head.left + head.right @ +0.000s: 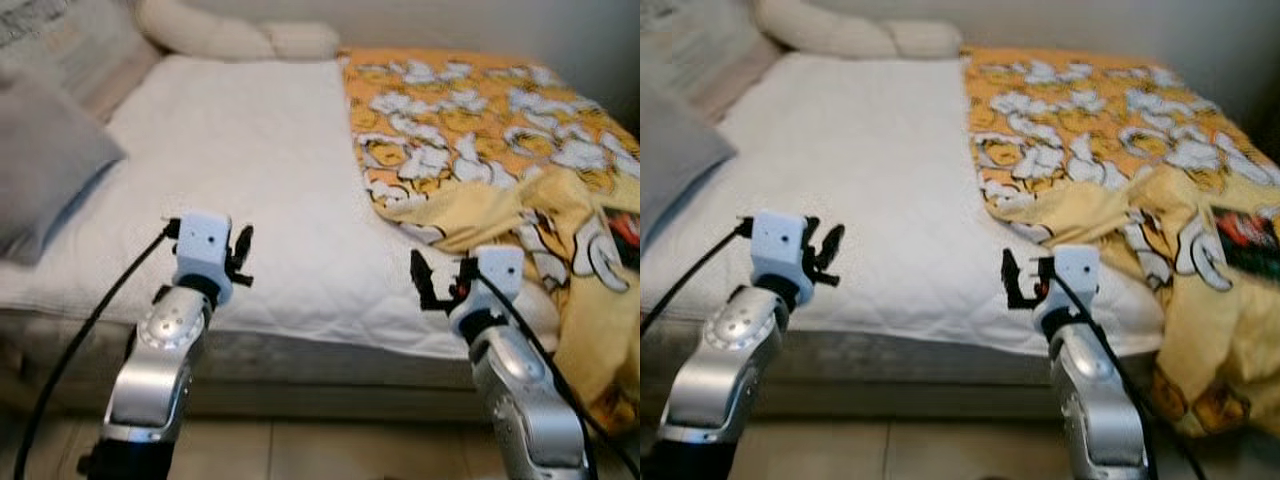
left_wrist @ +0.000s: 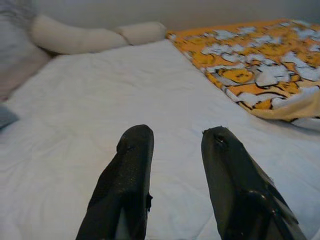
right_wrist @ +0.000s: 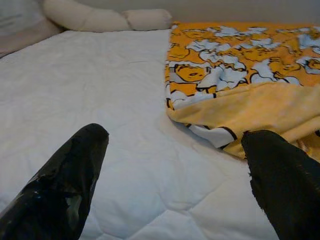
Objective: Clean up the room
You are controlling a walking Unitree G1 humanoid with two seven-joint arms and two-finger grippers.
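While head views show grey pillow (image 1: 45,165) | wrist: right gripper (image 3: 175,145) wide (blanket (image 3: 240,75) beside)

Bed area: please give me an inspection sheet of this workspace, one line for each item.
Surface: white quilted mattress, left part bare.
Job's things: yellow-orange patterned blanket covers the right part, crumpled and hanging over the near edge.
Clutter: grey pillow at left; cream bolster at the head.
Grippers: left gripper and right gripper open, empty, raised before the bed.
Cables: black cable along the left arm.
Surroundings: pale wall, tiled floor.

White bed (image 1: 250,180), pale wall (image 1: 450,20), tiled floor (image 1: 330,450)
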